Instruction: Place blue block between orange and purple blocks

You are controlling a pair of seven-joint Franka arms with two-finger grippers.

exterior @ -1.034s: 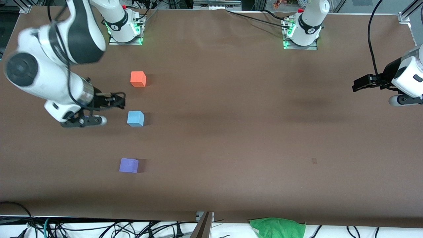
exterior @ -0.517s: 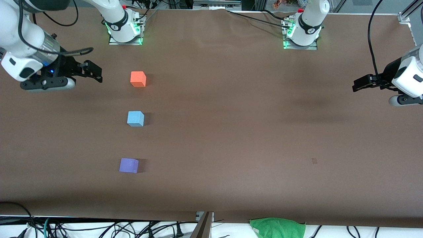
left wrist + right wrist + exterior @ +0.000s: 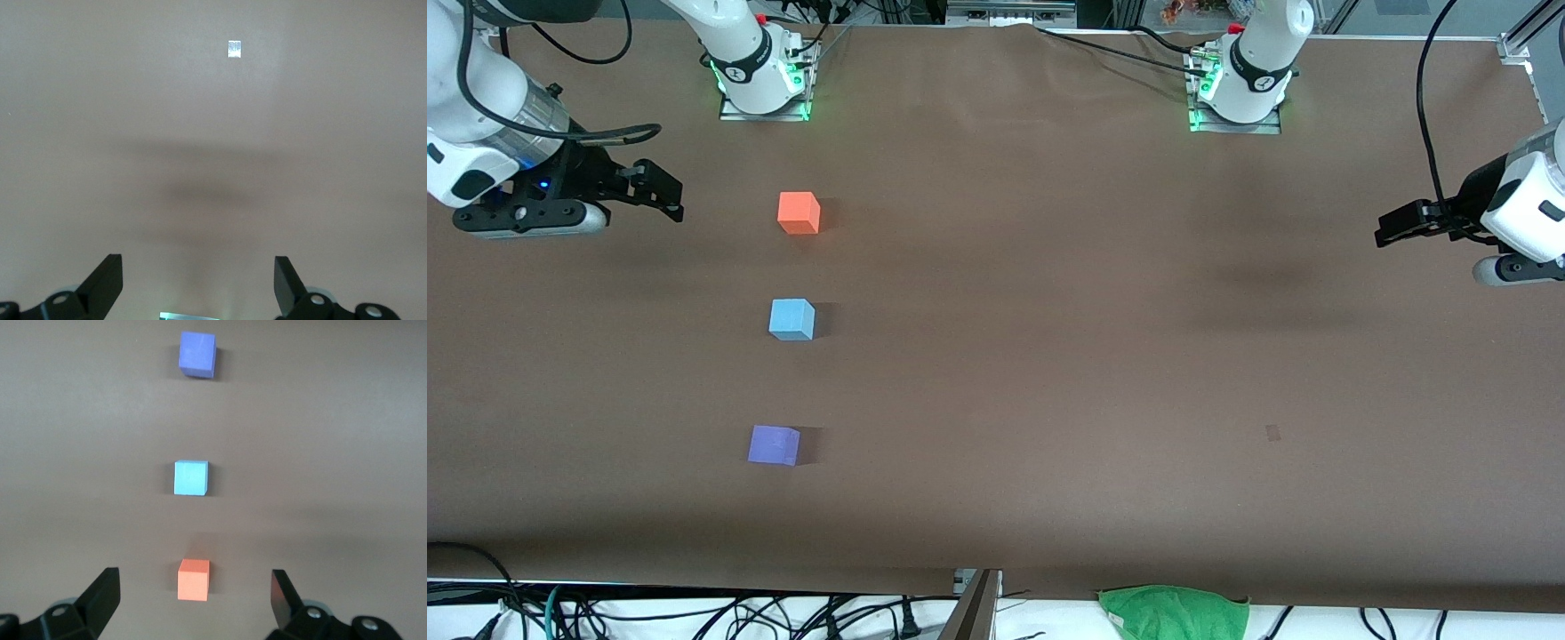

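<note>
The orange block [image 3: 799,213], the blue block [image 3: 791,319] and the purple block [image 3: 774,444] stand in a line on the brown table, toward the right arm's end. The blue block sits between the other two, with the orange one farthest from the front camera. My right gripper [image 3: 663,189] is open and empty, up in the air beside the orange block, apart from it. In the right wrist view its open gripper [image 3: 193,579] frames the orange block [image 3: 193,587], with the blue block [image 3: 191,478] and purple block [image 3: 197,354] farther off. My left gripper [image 3: 1385,228] waits open over bare table [image 3: 198,263].
A green cloth [image 3: 1174,612] lies at the table's edge nearest the front camera. A small pale mark [image 3: 1272,433] is on the table toward the left arm's end, also in the left wrist view [image 3: 234,49]. Cables hang along the near edge.
My right gripper has drawn away from beside the blue block, rising toward the table's end, and now hangs level with the orange block. The blocks and the left arm have not moved.
</note>
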